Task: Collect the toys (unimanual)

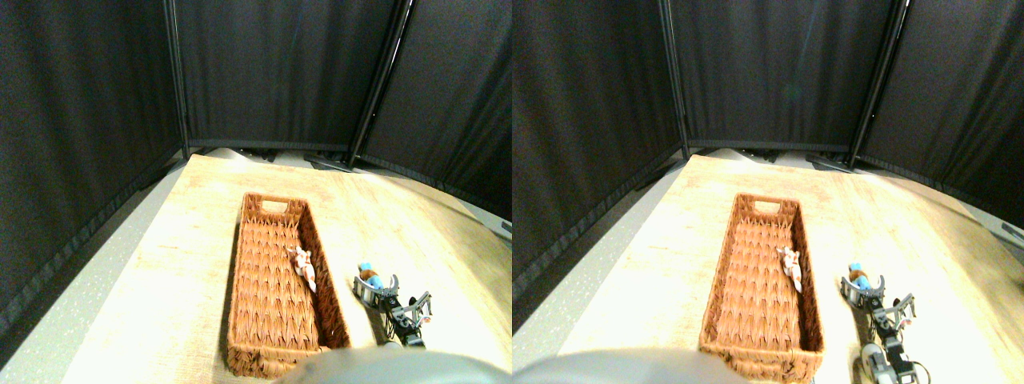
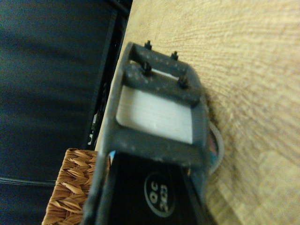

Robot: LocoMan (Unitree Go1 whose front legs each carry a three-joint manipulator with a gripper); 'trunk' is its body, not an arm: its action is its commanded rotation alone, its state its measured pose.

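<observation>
Blue-brown toy (image 1: pixel 369 275) between jaws of right gripper (image 1: pixel 374 286), beside basket (image 1: pixel 240 320).

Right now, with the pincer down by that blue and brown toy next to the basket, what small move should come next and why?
Probably close the right pincer on the blue and brown toy. The toy lies on the wooden table right at the pincer's tips, beside the wicker basket, not in it. A pinkish toy already lies inside. Whether the jaws straddle the toy is unclear.
</observation>
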